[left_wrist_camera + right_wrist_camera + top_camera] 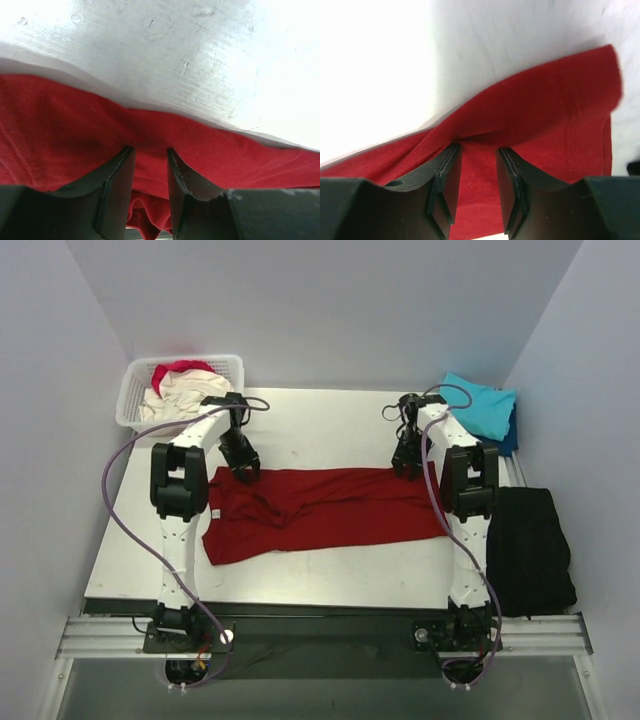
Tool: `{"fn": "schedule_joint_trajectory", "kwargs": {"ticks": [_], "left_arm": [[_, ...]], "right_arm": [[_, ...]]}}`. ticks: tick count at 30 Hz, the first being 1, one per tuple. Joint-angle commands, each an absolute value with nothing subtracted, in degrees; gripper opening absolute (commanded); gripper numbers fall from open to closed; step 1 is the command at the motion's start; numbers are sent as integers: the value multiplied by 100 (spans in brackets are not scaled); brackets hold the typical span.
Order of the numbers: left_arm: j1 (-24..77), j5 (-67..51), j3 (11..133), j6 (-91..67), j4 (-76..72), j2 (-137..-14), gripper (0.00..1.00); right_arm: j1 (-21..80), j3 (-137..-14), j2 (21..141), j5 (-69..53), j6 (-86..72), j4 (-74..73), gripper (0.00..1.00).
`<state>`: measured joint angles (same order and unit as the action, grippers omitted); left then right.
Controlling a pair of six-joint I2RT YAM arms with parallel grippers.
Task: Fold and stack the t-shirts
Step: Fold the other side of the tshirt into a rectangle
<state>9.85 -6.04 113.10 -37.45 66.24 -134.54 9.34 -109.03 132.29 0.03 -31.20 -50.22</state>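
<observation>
A dark red t-shirt (320, 510) lies spread lengthwise across the middle of the table. My left gripper (243, 472) is partly closed on its far edge near the left end, with red cloth between the jaws in the left wrist view (150, 150). My right gripper (405, 468) is partly closed on the far edge near the right end, as the right wrist view (477, 147) also shows. A turquoise t-shirt (480, 405) lies at the back right. A cream t-shirt (180, 395) and a pink-red one (185, 367) sit in the basket.
The white lattice basket (135, 400) stands at the back left corner. A very dark folded cloth (530, 550), navy or black, lies off the table's right edge. A blue strip (512, 435) shows under the turquoise shirt. White walls enclose the table (320, 430).
</observation>
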Motion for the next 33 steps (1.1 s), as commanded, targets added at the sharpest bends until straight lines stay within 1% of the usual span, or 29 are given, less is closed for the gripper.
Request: {"fn": "schedule_joint_trajectory", "kwargs": {"ticks": [1,4,10,14,19,28,33], "left_arm": [[852,-535,12075,-3428,5844,-13913,42],[870,-641,12208,-3279,5723,-13721,42],[940,-914,11172,-2874,4932,-12552,43],[984,-932,10653,-2646,4851,-11893,44],[1011,-642,9889,-2400,4755,-11365,47],[1002,-317,9132,-2338,4632,-11408,47],[1011,-132,8807,-2408,4509,-11206,47]], "right_arm": [[905,-11539,13307,324,-2980,-5686,34],[905,-11479,12904,535,-2971,-5695,34],[1071,-10802,11787,861,-2909,-5572,35],[1397,-10600,11330,932,-2891,-5563,36],[1757,-10398,11197,853,-3023,-5546,36],[1872,-10064,11092,756,-3129,-5511,34],[1881,-9993,11022,738,-3155,-5476,34]]}}
